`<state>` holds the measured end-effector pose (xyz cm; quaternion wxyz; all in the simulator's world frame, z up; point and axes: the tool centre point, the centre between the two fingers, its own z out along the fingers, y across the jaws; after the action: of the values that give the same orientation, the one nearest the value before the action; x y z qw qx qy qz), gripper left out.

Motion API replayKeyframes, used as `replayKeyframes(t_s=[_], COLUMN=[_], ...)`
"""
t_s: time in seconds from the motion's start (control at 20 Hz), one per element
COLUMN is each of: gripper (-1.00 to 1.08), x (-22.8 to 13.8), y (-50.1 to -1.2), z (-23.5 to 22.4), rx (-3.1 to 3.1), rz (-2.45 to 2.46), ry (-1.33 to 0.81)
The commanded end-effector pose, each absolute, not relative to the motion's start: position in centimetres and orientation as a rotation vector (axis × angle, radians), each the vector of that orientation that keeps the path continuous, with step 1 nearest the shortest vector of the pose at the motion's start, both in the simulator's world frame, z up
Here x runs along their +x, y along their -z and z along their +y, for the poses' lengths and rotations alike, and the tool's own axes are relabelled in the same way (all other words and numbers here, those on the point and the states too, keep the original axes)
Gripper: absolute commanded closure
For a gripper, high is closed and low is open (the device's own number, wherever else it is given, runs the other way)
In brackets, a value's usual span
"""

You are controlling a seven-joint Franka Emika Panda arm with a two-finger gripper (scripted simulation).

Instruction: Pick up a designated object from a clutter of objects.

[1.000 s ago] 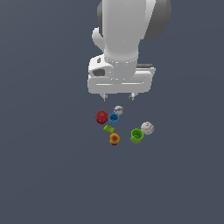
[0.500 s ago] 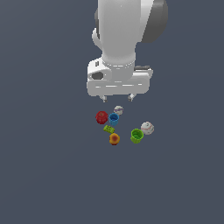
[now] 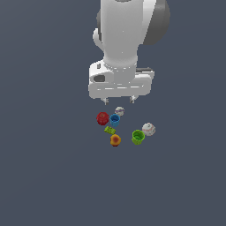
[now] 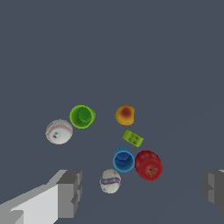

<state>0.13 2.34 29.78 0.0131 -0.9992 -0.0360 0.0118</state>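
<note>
Your fingers (image 4: 141,192) hang spread wide and empty above the clutter. The green cup (image 3: 138,137) stands upright on the counter, off to one side of them, untouched; descent, grasp and lift all remain.

The arm (image 3: 128,31) shows no clear turn since a second ago, and the gripper (image 3: 118,100) sits at much the same angle; its height above the objects looks much the same.
</note>
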Motion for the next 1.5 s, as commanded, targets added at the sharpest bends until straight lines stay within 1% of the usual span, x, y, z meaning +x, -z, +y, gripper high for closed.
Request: replayKeyframes(t_s=[0.0,0.5,1.0,1.45], gripper=[-0.92,-0.92,-0.92,-0.92], x=[0.3,1.5,2.6,2.7], y=[-29.3,-25.5,-19.4,-13.8], z=[2.5,4.2,7.3,10.5], rx=[-3.115,-3.103,-2.991,-2.794], rz=[-0.152,-0.484,-1.013,-1.466], ry=[-0.037,-0.034,-0.031,-0.021])
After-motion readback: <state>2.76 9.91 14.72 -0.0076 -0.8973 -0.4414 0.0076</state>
